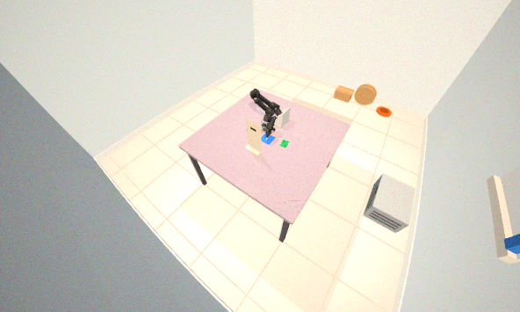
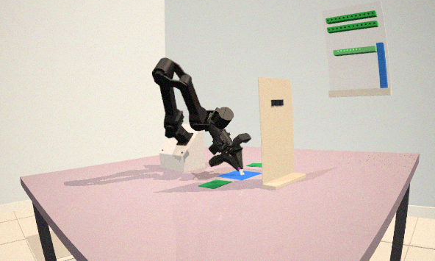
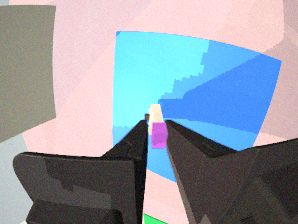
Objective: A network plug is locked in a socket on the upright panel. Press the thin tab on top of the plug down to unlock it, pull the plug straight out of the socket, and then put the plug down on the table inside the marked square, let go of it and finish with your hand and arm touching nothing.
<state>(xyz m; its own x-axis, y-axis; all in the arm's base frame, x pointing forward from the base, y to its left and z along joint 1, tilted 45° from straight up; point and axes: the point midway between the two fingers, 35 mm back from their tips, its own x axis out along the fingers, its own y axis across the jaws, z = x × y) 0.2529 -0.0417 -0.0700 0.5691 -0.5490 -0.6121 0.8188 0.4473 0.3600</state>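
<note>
At the middle of the blue square, you have the little cream plug low down between your jaws. They stand slightly spread around it: in the wrist view a sliver of blue shows at nine o'clock of the purple tab, while the three o'clock side looks to be against or just beside it. The cream end points to twelve, the purple tab sits toward six. Whether the plug bears fully on the surface, you cannot tell.

In the exterior view, the upright panel stands at about two o'clock from the plug, its dark socket high up and the plug well apart from it. One green patch lies flat at eight o'clock, another green patch at two. Your black arm reaches down from about ten o'clock.
</note>
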